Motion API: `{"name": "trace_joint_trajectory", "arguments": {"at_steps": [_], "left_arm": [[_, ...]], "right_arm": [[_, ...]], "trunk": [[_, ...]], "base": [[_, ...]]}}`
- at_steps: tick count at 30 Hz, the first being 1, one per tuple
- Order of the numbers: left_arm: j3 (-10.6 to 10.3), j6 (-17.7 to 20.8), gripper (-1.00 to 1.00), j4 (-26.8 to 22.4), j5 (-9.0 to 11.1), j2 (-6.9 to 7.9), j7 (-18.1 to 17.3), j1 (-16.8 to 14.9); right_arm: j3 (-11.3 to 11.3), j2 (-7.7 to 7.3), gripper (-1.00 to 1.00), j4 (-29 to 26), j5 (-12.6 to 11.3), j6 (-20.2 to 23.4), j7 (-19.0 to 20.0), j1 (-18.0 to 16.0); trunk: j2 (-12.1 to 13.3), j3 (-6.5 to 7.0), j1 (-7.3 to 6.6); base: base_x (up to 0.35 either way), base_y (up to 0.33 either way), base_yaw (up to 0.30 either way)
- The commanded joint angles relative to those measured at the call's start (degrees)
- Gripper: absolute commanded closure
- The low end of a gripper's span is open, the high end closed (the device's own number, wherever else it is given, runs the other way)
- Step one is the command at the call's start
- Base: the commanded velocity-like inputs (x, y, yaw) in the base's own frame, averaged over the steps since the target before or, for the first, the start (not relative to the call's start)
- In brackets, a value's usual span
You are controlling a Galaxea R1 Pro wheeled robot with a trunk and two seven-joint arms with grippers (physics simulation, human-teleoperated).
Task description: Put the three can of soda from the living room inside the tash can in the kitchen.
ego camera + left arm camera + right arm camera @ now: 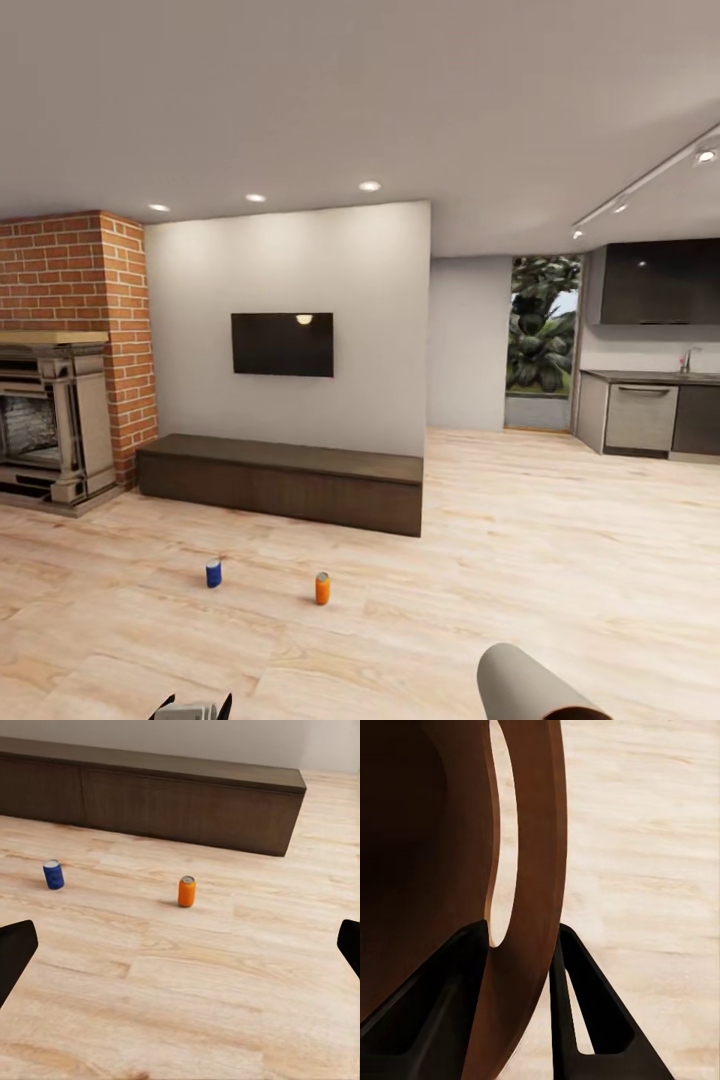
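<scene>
- The right claw (521,945) is clamped on the tash can (529,832), one finger against its coppery inner wall, the other outside the rim.
- The left claw (180,945) hangs spread wide, gripping nothing.
- Ahead of the left claw, an orange can of soda (187,891) and a blue can of soda (53,874) stand upright on the wooden floor (225,982), well apart.
- Beyond them runs the low dark bench (187,802).

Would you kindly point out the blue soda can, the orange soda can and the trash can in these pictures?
blue soda can (53,874): left wrist view, middle of its side.
orange soda can (187,892): left wrist view, middle of its side.
trash can (520,685): head view, pale outer wall.
</scene>
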Motion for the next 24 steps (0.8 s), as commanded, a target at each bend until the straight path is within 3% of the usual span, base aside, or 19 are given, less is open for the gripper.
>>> {"name": "trace_joint_trajectory", "arguments": {"at_steps": [1,24], "left_arm": [[0.0,-0.01,-1.0,0.0,0.0,0.0,-0.01,0.01],[0.0,0.02,-1.0,0.0,0.02,0.0,-0.05,0.05]], "right_arm": [[-0.75,-0.01,1.0,-0.15,-0.23,-0.01,0.21,-0.04],[-0.75,-0.01,1.0,-0.15,-0.23,-0.01,0.19,-0.04]], "trunk": [[0.0,0.01,0.0],[0.0,-1.61,0.0]], "base": [[0.316,0.0,-0.001],[0.322,0.0,0.0]]}}
